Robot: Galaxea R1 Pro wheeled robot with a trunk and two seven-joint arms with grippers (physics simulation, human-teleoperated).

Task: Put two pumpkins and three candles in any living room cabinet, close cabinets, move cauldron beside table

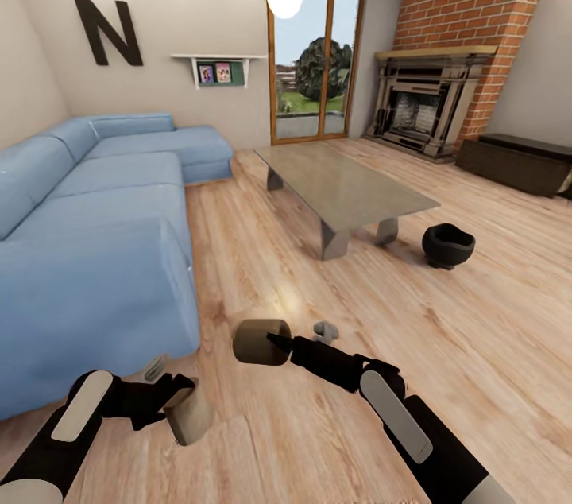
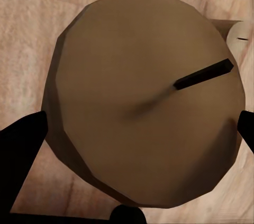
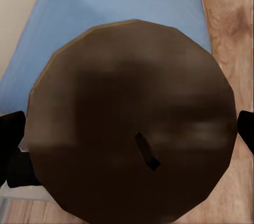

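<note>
I hold one tan candle in each hand, low over the wooden floor. My left gripper [image 1: 176, 401] is shut on a candle [image 1: 189, 413], whose flat end with its dark wick shows in the left wrist view [image 2: 143, 102] between black fingertips [image 2: 21, 144]. A second candle [image 1: 260, 342] lies on its side in my right gripper [image 1: 280, 343], and its end looks dark in the right wrist view [image 3: 132, 123]. The black cauldron [image 1: 447, 245] sits on the floor close to the near right corner of the glass-topped table [image 1: 342, 182]. The dark cabinet [image 1: 520, 162] stands at the far right wall, fronts shut. The pumpkins are out of view.
A long blue sofa [image 1: 95, 234] runs along the left, its near end close to my left arm. A brick fireplace [image 1: 433, 110] and a glass door [image 1: 314, 59] are at the back. Wooden floor [image 1: 477, 345] stretches between me and the cabinet.
</note>
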